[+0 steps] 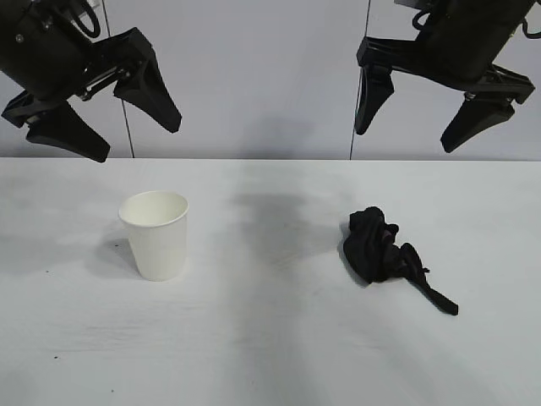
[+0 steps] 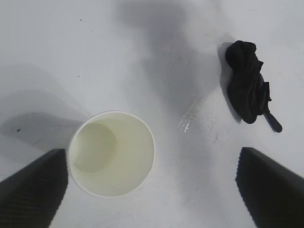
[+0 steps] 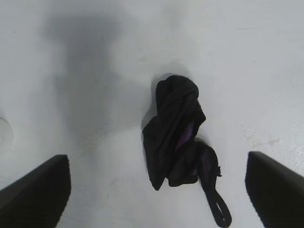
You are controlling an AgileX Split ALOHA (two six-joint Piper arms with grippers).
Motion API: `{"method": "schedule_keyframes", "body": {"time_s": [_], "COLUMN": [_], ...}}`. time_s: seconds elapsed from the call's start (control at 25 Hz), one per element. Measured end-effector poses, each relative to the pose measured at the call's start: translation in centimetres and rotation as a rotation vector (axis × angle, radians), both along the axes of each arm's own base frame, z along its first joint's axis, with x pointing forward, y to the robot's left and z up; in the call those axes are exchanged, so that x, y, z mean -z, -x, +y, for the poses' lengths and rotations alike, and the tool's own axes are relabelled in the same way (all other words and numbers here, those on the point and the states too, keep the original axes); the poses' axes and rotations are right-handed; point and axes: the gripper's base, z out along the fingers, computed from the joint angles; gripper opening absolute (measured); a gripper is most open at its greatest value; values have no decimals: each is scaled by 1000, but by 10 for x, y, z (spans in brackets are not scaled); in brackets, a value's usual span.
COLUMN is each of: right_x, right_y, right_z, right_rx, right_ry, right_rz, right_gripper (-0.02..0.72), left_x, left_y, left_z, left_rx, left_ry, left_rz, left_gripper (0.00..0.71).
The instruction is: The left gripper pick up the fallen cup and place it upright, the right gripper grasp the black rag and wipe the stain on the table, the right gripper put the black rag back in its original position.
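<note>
The white paper cup [image 1: 155,233] stands upright on the white table [image 1: 270,355], left of centre; the left wrist view looks down into its empty inside [image 2: 111,153]. The black rag [image 1: 385,248] lies crumpled on the table at right, a loop trailing toward the front; it also shows in the left wrist view [image 2: 247,89] and the right wrist view [image 3: 178,137]. My left gripper [image 1: 139,135] hangs open and empty high above the cup. My right gripper [image 1: 407,128] hangs open and empty high above the rag. No amber stain shows; faint wet streaks [image 2: 192,118] lie between cup and rag.
A pale wall with two vertical seams stands behind the table [image 1: 254,76]. Arm shadows fall across the table's middle.
</note>
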Motion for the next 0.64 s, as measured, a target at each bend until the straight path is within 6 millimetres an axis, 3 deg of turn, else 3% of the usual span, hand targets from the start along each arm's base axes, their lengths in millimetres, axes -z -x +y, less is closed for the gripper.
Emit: {"method": "schedule_keyframes", "body": {"time_s": [0.64], "right_x": [-1], "right_y": [-2], "right_z": [0], "right_rx": [21], "right_ry": [-14], "right_rz": [-17], "right_gripper": [694], "left_x": [0], "left_y": [0], "left_z": [0], "left_rx": [0], "left_ry": [0], "left_rz": [0], "left_gripper": [694]}}
